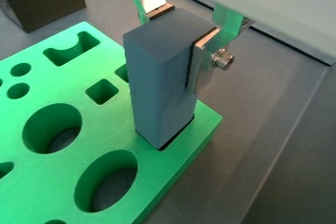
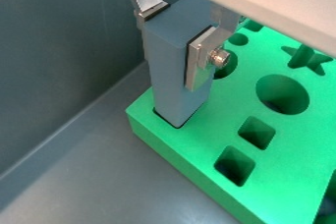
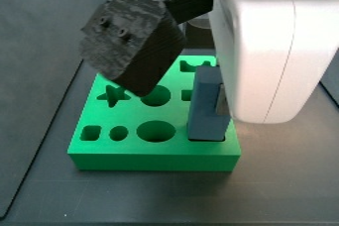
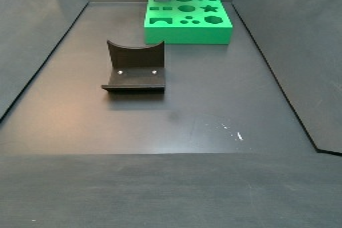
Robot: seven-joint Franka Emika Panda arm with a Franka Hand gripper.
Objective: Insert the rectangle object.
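A dark block (image 4: 134,68) sat close to the green board (image 4: 189,34). The gripper (image 1: 184,33), above the board's corner, clasped the upright rectangle object (image 1: 163,85), its lower end in a corner hole.

Dark floor (image 4: 201,112): green board (image 4: 189,29), fixture (image 4: 134,69); gripper (image 1: 184,29) above board.

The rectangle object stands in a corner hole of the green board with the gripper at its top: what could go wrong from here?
The rectangle object rises high above the green board, so it may not be fully seated. If the gripper pulls away off-axis, the tall bar could tilt or jam. The hole sits at the board's corner, so sideways force might shift the board.
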